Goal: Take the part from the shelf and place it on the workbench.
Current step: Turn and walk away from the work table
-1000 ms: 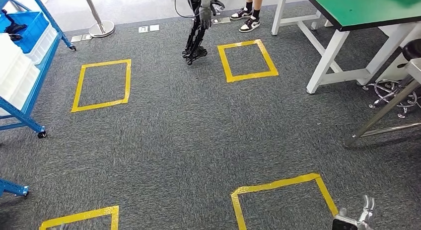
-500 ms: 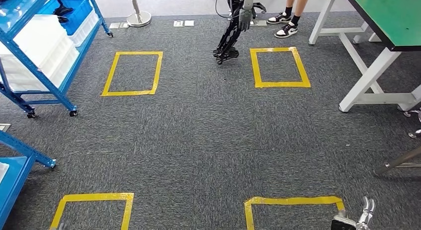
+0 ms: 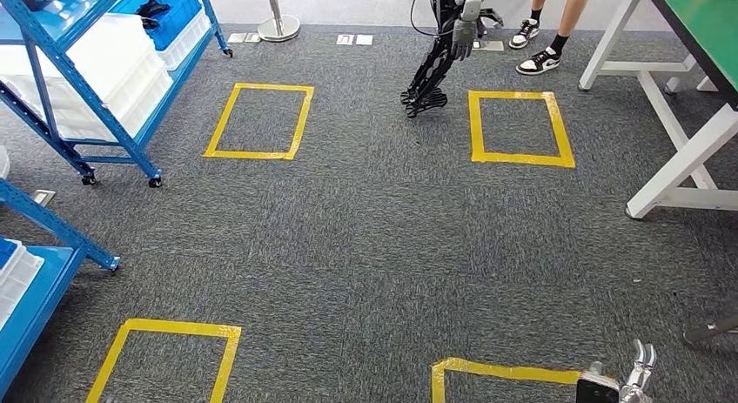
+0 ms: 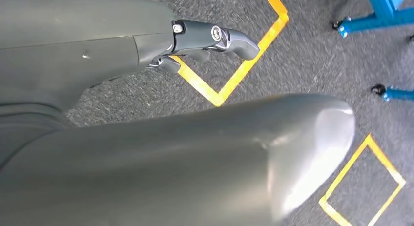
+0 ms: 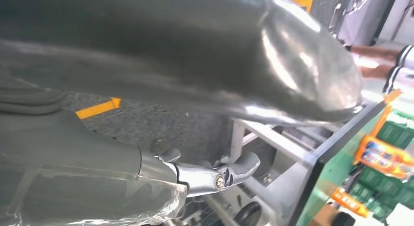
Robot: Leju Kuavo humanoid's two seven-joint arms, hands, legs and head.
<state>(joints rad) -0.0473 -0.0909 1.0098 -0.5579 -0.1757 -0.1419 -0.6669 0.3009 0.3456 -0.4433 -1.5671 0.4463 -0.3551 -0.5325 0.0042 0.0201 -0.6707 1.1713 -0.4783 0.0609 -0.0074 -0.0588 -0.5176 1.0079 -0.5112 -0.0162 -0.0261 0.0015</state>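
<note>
Grey carpet (image 3: 365,238) separates shelf (image 3: 104,63) at ten o'clock from worktop (image 3: 705,37) at two; right hand (image 3: 631,381) spread and empty, left hand's (image 4: 210,40) state unclear, nothing fetched.

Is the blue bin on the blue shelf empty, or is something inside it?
Not empty. The blue bin on the blue shelf holds a black object; what it is cannot be told.

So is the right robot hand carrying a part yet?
No, the right robot hand hangs low over the carpet with its fingers apart and nothing in them.
</note>
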